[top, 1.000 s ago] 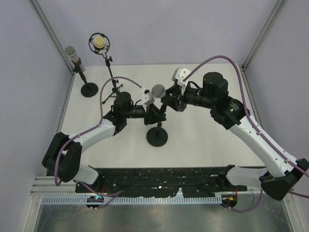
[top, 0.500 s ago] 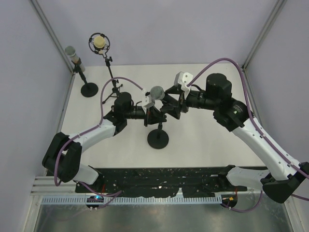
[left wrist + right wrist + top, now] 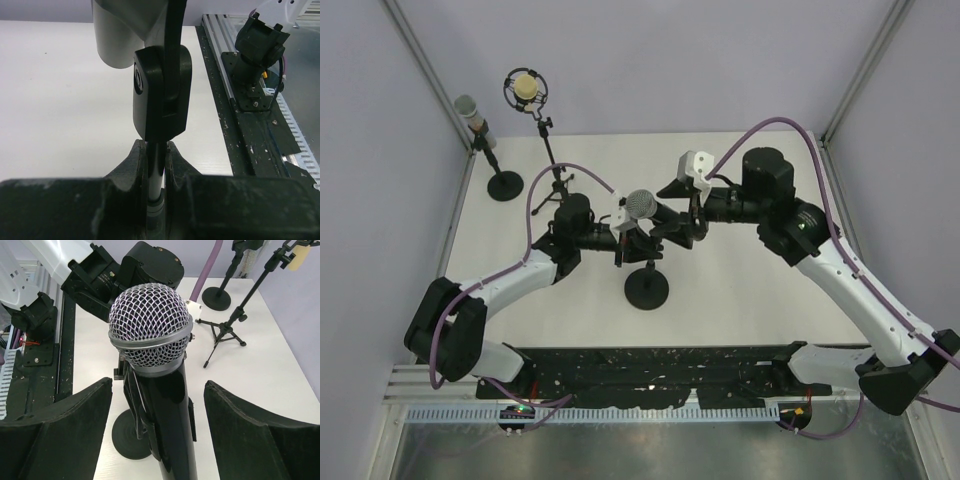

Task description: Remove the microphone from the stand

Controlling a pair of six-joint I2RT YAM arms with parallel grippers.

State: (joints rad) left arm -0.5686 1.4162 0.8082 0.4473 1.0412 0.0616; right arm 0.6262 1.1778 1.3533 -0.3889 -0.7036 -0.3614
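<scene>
1. Microphone: silver mesh ball head on a dark body. It sits in the black clip at the top of the stand, above the round base and leaning a little toward its far side.

2. Stand: thin pole rising from the black round base, which rests flat on the white bench.

3. Left claw: clenched on the stand pole just under the clip, above the round base; both fingers press the pole from either side.

4. Right claw: released, spread wide. One finger lies on each side of the microphone body below the mesh head, with a gap showing on both sides. It reaches in from the right of the round base.

5. Tripod stand: far-left of the round base, carrying a ring-mounted microphone with a yellow head.

6. Second round-footed stand: farther left of the round base, at the bench's far-left corner, holding a grey-headed microphone.
</scene>
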